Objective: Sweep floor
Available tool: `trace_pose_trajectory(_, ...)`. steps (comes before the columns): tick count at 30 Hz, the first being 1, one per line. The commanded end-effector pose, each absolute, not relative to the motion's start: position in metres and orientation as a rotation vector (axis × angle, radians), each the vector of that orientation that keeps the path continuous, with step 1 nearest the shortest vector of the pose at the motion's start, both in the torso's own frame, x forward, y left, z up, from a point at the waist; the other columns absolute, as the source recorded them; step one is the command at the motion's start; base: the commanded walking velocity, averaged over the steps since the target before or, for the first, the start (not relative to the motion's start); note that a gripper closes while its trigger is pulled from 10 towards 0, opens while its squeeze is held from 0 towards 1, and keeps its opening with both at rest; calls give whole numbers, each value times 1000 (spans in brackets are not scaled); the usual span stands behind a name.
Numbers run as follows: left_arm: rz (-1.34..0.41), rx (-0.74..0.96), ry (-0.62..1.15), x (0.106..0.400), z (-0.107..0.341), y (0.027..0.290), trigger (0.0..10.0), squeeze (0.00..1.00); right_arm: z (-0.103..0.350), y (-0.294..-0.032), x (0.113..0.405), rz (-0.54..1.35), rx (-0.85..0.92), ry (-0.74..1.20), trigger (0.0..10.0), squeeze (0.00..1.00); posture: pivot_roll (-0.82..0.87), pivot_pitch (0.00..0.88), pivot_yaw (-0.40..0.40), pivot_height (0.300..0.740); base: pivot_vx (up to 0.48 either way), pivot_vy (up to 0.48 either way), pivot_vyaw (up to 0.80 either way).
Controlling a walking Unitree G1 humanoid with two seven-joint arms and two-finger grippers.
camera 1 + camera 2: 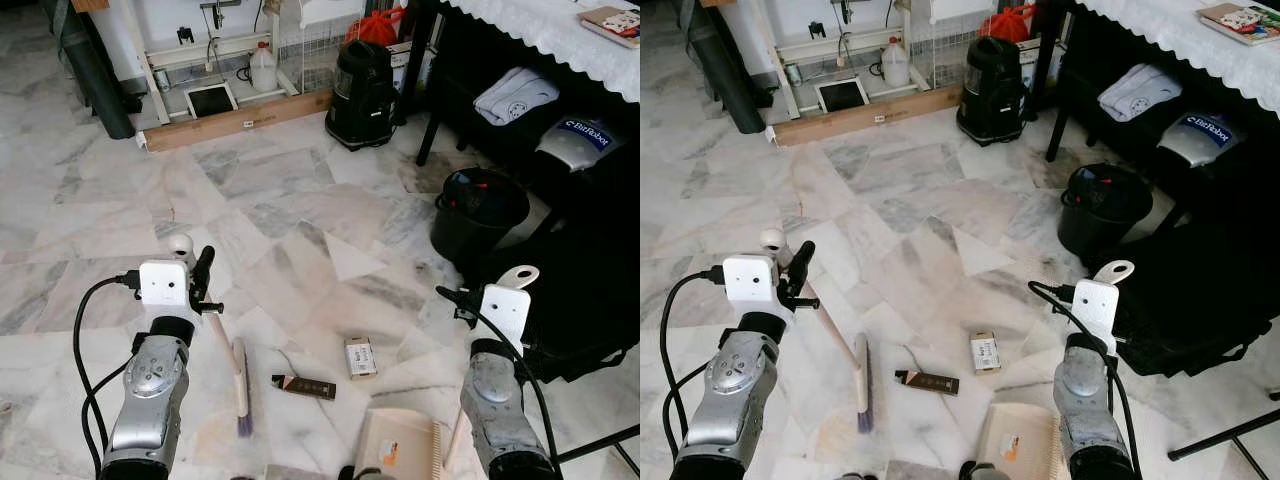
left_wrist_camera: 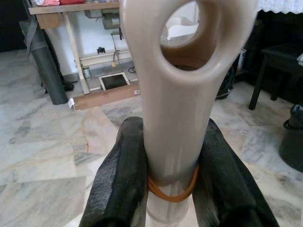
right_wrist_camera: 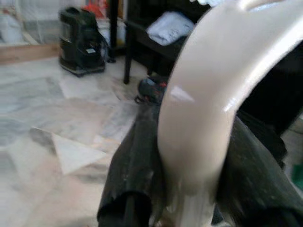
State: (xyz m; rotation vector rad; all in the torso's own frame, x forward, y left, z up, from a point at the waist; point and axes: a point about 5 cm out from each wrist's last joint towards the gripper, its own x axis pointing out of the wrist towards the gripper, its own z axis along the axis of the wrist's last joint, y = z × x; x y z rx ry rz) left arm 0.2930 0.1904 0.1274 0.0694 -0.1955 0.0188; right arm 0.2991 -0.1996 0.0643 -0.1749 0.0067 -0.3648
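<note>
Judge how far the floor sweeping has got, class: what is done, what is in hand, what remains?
Done: both tools are picked up. In hand: the left pincer grips the broom handle, its bristles on the marble; the right pincer grips the dustpan handle, with the dustpan low by the floor. Left: a small box and a dark wrapper lie unswept before the pan.

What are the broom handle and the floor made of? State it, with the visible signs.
Broom handle: probably glossy beige plastic, given its moulded hanging hole and soft highlights; the left end effector clamps it. Floor: seemingly polished marble or marble-look tile, with grey veining and straight joints.
</note>
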Motion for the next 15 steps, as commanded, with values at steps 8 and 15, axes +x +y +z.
trace_pose_trajectory(8, 22, 85, -229, 292, 133, 194, 10000, 0, 69, -183, 305, -278, -145, -65, 10000, 0, 127, 176, -6, 740, 0, 0, 0)
trace_pose_trajectory(15, 0, 89, -213, 294, 131, 192, 10000, 0, 64, -179, 306, -249, -166, -53, 10000, 0, 130, 172, -3, 740, 0, 0, 0)
